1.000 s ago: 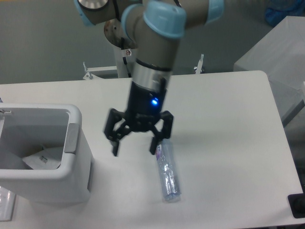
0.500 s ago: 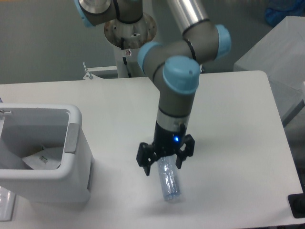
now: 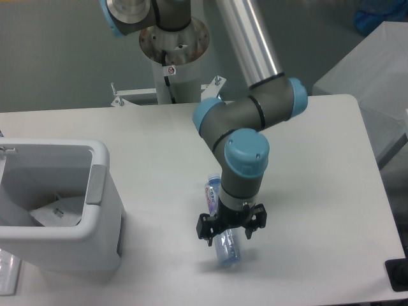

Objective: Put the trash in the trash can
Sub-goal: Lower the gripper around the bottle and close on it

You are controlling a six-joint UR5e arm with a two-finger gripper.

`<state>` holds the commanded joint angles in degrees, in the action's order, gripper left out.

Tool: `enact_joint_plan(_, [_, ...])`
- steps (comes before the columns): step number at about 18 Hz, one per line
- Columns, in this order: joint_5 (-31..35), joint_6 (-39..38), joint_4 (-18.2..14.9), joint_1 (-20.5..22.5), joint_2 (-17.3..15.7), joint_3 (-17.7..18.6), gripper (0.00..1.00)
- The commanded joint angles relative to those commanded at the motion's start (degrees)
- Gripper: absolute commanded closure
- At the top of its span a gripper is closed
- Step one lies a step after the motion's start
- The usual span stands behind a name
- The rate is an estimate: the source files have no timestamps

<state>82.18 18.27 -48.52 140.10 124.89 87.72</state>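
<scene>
1. On the white desk [image 3: 306, 146], right of centre: clear plastic bottle [image 3: 222, 237] with a blue-red-white label, lying flat, cap end away from the camera.
2. Gripper [image 3: 231, 231]: lowered over the bottle's middle, fingers [image 3: 205, 229] spread wide, one on either side, nothing gripped.
3. Trash can [image 3: 95, 210]: white, at the left edge, well apart from the bottle; crumpled wrapper [image 3: 56, 213] inside.

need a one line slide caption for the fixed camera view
Open gripper lowered astride a clear plastic bottle lying on the white table, white trash can to its left.
</scene>
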Motion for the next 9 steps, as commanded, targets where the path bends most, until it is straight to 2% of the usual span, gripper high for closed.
enact_joint_plan(9, [0.09, 1.42, 0.0, 0.0, 3.43, -2.02, 0.0])
